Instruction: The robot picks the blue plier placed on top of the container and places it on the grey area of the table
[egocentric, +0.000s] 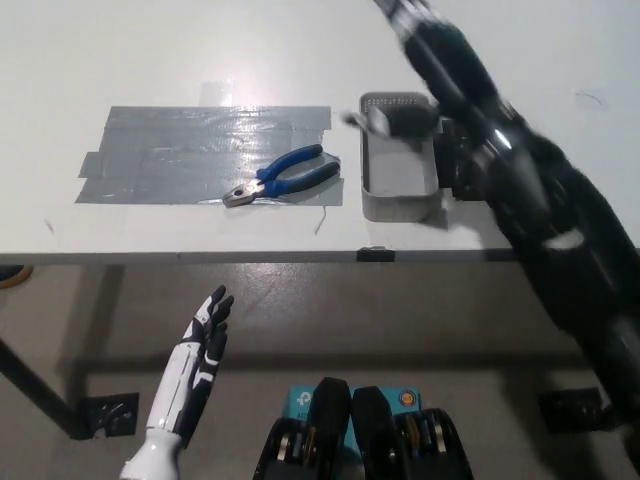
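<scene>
One white desk (120, 50) carries one grey area (170, 155) made of taped strips, one blue plier (283, 176) and one grey container (399, 160). The blue plier lies flat on the right end of the grey area, handles pointing up and to the right, metal nose pointing down and to the left close to the lower edge of the tape. It is free of both hands. The container stands just beside the right edge of the grey area, apart from the plier, with its open side up; a perforated end wall shows at its far end, and its interior appears bare. One dark flat object (455, 165) lies on the desk directly beside the right wall of the container, largely covered by the arm. One black right arm (520, 190) enters from the lower right and runs diagonally up across the container's far right corner to the top edge of the picture. The right hand is blurred at the top edge of the picture, so its grasp state cannot be read. One white left hand (195, 355) rests below the front edge of the desk at the lower left, well apart from the plier, fingers extended and slightly spread, holding nothing. One dark bracket (105, 412) is visible on the floor beside the left hand.
</scene>
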